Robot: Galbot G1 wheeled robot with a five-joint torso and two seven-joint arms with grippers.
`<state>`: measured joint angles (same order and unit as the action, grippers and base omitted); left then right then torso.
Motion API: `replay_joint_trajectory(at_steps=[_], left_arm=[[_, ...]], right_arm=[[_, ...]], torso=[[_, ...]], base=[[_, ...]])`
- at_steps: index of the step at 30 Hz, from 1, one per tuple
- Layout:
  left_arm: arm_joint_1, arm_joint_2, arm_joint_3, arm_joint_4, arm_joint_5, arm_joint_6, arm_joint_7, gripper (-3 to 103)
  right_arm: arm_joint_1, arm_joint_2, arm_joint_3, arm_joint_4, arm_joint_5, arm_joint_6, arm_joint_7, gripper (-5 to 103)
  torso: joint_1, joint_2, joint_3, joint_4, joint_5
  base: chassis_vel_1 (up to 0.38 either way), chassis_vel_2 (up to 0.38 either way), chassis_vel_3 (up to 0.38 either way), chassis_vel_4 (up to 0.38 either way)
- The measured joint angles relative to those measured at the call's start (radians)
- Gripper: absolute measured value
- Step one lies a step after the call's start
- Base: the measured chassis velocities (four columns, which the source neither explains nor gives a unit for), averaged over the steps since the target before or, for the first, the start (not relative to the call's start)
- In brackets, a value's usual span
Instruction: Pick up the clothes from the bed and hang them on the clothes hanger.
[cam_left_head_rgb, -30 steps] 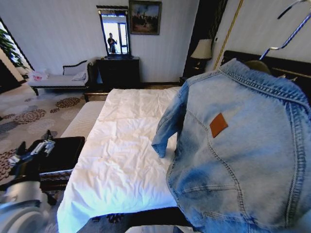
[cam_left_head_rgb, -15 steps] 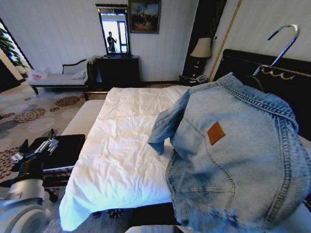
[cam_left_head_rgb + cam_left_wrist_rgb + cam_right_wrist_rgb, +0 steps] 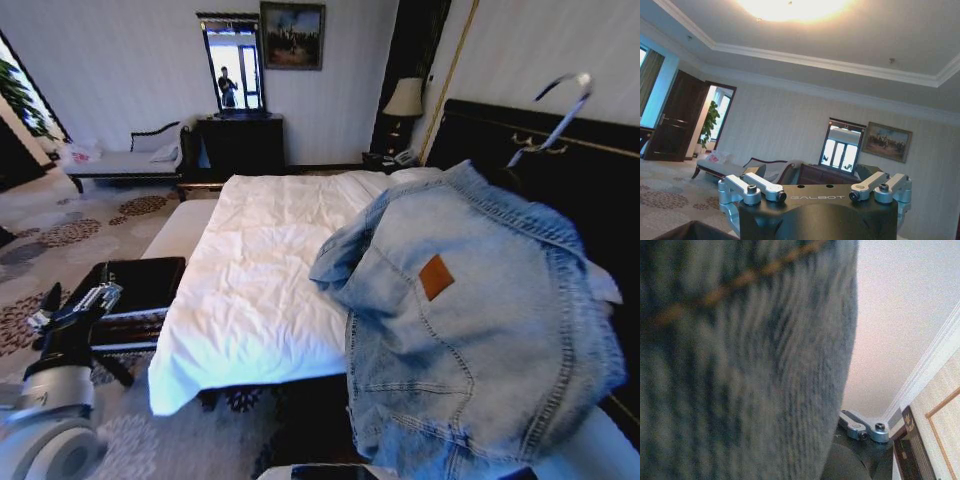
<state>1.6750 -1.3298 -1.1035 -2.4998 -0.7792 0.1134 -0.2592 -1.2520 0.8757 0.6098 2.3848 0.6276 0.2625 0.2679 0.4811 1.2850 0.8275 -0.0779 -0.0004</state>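
Denim, light blue and washed, the long-sleeved jacket (image 3: 470,320) hung raised over the white-duveted bed's (image 3: 250,290) head end on your right, looking soft and weighty; take its collar. Your left gripper (image 3: 815,192) stood open. Cloth hid your right gripper's (image 3: 862,430) state.

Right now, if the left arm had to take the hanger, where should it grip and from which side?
Probably the hook's shank, the one part of the hanger showing above the jacket; denim drapes over the rest. Come from the robot's left, over the bed, since the headboard closes off the far side. The left gripper sits low by the bed, open.
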Motion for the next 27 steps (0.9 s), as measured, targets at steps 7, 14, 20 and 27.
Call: replay_joint_trajectory(at_steps=[7, 14, 20, 27], left_arm=[[-0.007, -0.004, 0.022, 0.0, 0.016, -0.002, 0.001, 100], [-0.001, -0.016, 0.042, 0.0, 0.046, -0.01, 0.002, 100], [0.02, -0.024, 0.036, 0.0, 0.039, -0.043, 0.029, 100], [0.035, -0.033, 0.031, 0.0, 0.026, -0.057, 0.063, 100]], right_arm=[[-0.011, 0.0, 0.009, 0.002, 0.0, 0.007, 0.0, 15], [-0.011, 0.003, 0.009, -0.001, 0.001, 0.019, -0.001, 15], [-0.021, 0.012, 0.005, -0.001, -0.013, 0.026, -0.011, 15], [-0.039, 0.026, 0.004, 0.013, -0.027, 0.031, -0.017, 15]], torso=[[0.0, 0.0, 0.0, -0.0001, -0.0001], [0.0, 0.0, 0.0, 0.0001, 0.0004], [0.0, 0.0, 0.0, -0.0001, 0.0007], [0.003, -0.001, 0.001, 0.0004, 0.0002]], base=[[0.381, -0.377, -0.362, 0.365], [0.294, -0.309, -0.293, 0.286], [0.055, -0.055, -0.07, 0.061], [-0.026, 0.025, 0.045, -0.023]])
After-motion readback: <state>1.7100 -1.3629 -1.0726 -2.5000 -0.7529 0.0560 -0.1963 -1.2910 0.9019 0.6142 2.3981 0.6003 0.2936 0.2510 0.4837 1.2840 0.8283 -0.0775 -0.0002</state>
